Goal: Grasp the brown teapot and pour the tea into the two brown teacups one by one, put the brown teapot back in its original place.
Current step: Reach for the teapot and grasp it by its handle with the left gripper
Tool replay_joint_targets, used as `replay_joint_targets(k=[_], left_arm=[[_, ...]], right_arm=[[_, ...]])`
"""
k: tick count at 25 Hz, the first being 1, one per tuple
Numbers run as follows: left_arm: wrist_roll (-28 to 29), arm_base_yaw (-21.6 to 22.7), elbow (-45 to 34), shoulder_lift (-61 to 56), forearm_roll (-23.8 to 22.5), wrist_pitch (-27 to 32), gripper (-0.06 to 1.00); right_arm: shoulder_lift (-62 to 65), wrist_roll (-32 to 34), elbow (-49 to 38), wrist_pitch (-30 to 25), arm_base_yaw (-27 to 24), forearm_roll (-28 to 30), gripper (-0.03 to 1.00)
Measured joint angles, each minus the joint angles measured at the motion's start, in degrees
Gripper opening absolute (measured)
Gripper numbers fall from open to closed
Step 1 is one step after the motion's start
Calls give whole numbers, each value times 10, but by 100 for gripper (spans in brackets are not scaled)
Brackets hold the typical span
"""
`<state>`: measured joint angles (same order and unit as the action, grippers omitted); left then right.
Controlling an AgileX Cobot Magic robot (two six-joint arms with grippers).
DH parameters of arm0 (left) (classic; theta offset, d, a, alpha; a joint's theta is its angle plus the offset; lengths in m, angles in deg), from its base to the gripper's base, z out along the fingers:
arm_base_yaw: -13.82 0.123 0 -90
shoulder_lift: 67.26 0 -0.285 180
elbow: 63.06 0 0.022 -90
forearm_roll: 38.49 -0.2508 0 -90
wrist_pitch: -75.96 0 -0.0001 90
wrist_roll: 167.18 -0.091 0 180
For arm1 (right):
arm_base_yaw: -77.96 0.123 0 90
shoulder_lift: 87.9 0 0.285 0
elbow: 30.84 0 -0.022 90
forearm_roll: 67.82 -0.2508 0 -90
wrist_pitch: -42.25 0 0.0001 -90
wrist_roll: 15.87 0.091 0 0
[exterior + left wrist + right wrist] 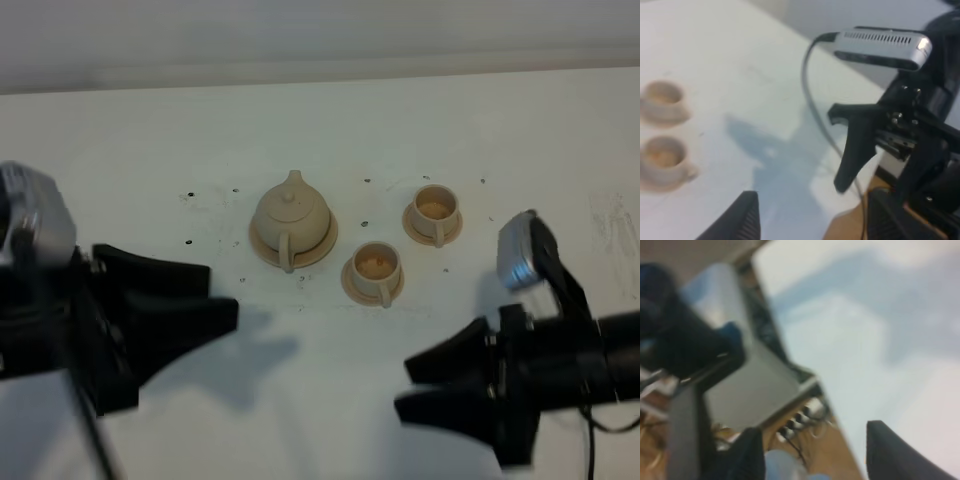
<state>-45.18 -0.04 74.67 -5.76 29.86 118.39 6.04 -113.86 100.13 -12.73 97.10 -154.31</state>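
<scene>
The brown teapot [290, 214] stands upright on its wide round saucer [322, 250], the original place, at the table's middle, handle toward the front. Right of it are the two brown teacups on small saucers, the nearer one [377, 268] and the farther one [434, 212]. Both cups, one [662, 95] and the other [662, 155], also appear in the left wrist view. My left gripper [222, 293] hovers open, front-left of the teapot, holding nothing. My right gripper [405, 387] is open and empty near the front edge, pointing left. Its wrist view is blurred.
Small dark specks dot the white table [150, 150] around the tea set. The right arm and its camera [880, 47] fill the right side of the left wrist view. The table edge and cables below [800, 425] appear in the right wrist view.
</scene>
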Motion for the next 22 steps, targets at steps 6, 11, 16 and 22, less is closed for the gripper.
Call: replay_joint_targets(k=[6,11,16,22], left_arm=[[222,0,58,3,-215,-15,48],[331,0,86,46,-324,-15,48],[352,0,123,137,-344,-15,48],[345,0,187,251,-347,-36,48]], right_arm=[[-1,274,90,87,0,177,48],[0,530,175,95,0,420,45],[31,775,220,68,0,655,43],[118,882,222,-13,0,768,43]])
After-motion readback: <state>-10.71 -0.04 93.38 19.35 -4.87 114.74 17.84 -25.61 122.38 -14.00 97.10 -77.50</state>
